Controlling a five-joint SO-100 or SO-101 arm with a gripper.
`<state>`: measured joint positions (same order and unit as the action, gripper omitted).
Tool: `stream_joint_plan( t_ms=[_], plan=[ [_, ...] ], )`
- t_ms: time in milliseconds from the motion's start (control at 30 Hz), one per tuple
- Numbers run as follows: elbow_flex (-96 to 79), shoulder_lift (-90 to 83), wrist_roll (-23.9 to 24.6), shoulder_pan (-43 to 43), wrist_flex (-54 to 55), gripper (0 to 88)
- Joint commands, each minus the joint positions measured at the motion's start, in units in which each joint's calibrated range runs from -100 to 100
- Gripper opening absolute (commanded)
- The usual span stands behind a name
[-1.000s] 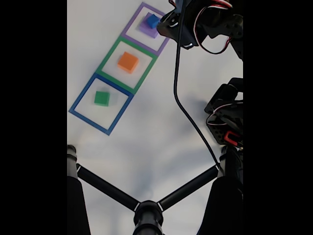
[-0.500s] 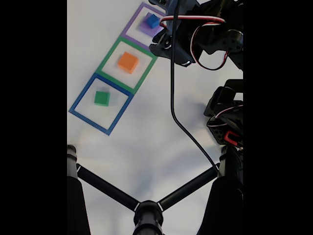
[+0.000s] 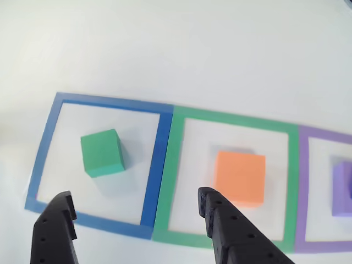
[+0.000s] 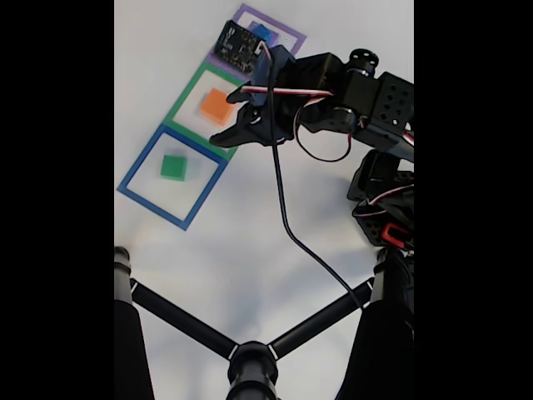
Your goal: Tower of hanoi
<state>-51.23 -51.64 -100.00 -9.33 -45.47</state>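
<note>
Other view: gripper [image 3: 135, 212] wide open, nothing held, two black fingertips [image 3: 212, 206] low in frame, straddling the border between blue square [image 3: 159, 159] and green square [image 3: 176, 170]. Green cube [image 3: 102, 153] inside blue square, slightly left of centre, apart from both fingers. Orange block [image 3: 240, 177] centred in green square, just beyond the right-hand finger. Purple block [image 3: 342, 188] at right edge inside purple square [image 3: 302, 181]. Fixed view: gripper [image 4: 241, 125] over the near edge of green square [image 4: 179, 100], green cube [image 4: 173, 167] well apart, blue cube [image 4: 261, 32] in the far purple square, partly hidden by the arm. Target not certain; probably green cube or orange block. For a clean pick: centre opening over one cube only, align fingers with flat faces, descend straight, avoid nudging the neighbour, close only once both faces sit between the fingers.
</note>
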Motion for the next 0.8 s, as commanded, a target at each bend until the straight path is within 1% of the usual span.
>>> stream_joint_plan(
  t_ms=[0,200,400,533,767],
  plan=[
    [-9.5,0.5,0.0,-0.5,17.6,31.5],
    [-21.4,8.3,0.0,-1.4,40.7,33.8],
    [-26.8,19.7,0.0,-2.8,58.9,34.7],
    [-26.7,30.2,0.0,-3.6,70.7,35.2],
    [-23.1,45.1,0.0,-4.7,83.4,36.6]
  ],
)
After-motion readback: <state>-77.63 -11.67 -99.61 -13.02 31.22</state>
